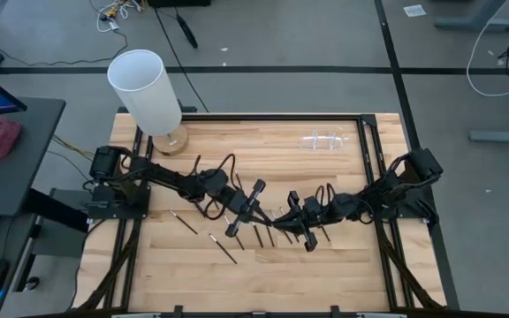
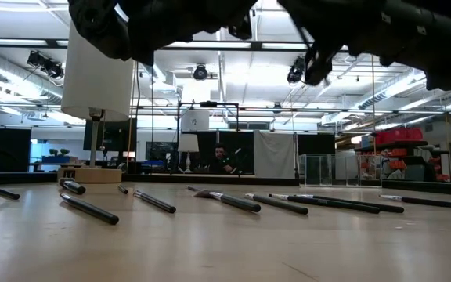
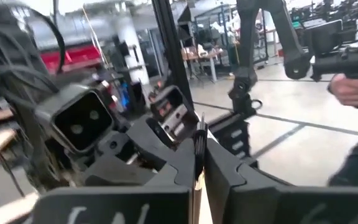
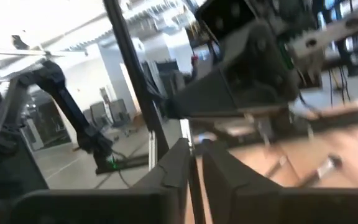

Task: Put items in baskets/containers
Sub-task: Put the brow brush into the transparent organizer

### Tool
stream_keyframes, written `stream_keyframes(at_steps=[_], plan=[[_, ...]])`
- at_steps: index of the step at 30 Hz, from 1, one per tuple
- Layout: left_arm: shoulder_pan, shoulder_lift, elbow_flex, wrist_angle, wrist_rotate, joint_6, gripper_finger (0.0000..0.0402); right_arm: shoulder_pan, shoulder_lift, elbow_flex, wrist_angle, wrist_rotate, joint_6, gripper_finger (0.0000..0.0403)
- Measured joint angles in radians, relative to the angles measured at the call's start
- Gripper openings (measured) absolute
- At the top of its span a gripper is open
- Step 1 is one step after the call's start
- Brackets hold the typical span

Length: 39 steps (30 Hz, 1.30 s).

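Several brushes lie loose on the table from above, scattered beneath and on both sides of the left pincer and the right pincer, which meet tip to tip over the middle. The clear holder sits well beyond the right pincer, near the far edge, and I can make out nothing in it, so by my reckoning the sorting has hardly begun. Level with the table, a row of brushes lies flat below both pincers, with the white cylinder off to one side. From the left wrist, the left pincer is pressed together on one slim dark brush standing up between its tips. From the right wrist, the right pincer has a thin stick in line with it; whether it clasps that or not I cannot tell.
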State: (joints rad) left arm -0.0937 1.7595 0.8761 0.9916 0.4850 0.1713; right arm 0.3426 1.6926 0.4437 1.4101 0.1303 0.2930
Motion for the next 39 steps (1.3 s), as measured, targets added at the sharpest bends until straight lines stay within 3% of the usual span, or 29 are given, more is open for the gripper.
stream_keyframes(at_steps=[6,11,14,17,27,33,39], plan=[[0.000,-0.049,0.005,-0.134,-0.086,-0.041,0.0013,-0.006,-0.139,-0.045,-0.300,0.043,0.043,0.0130],[0.005,-0.092,0.002,-0.267,-0.200,-0.051,0.0013,-0.006,-0.344,-0.016,-0.797,0.162,0.040,0.0193],[0.015,-0.112,0.011,-0.329,-0.263,-0.056,0.0013,-0.006,-0.426,0.046,-1.033,0.201,0.014,0.0215],[0.032,-0.111,0.028,-0.425,-0.310,-0.069,0.0013,-0.005,-0.440,0.114,-1.163,0.214,-0.028,0.0223],[0.065,-0.106,0.068,-0.472,-0.339,-0.056,0.0015,-0.004,-0.279,0.207,-1.087,0.339,-0.089,0.0200],[0.064,-0.106,0.068,-0.477,-0.338,-0.055,0.0019,-0.003,-0.208,0.205,-0.942,0.360,-0.110,0.0160],[0.064,-0.106,0.068,-0.497,-0.331,-0.055,0.0018,-0.003,-0.213,0.206,-0.917,0.361,-0.119,0.0113]])
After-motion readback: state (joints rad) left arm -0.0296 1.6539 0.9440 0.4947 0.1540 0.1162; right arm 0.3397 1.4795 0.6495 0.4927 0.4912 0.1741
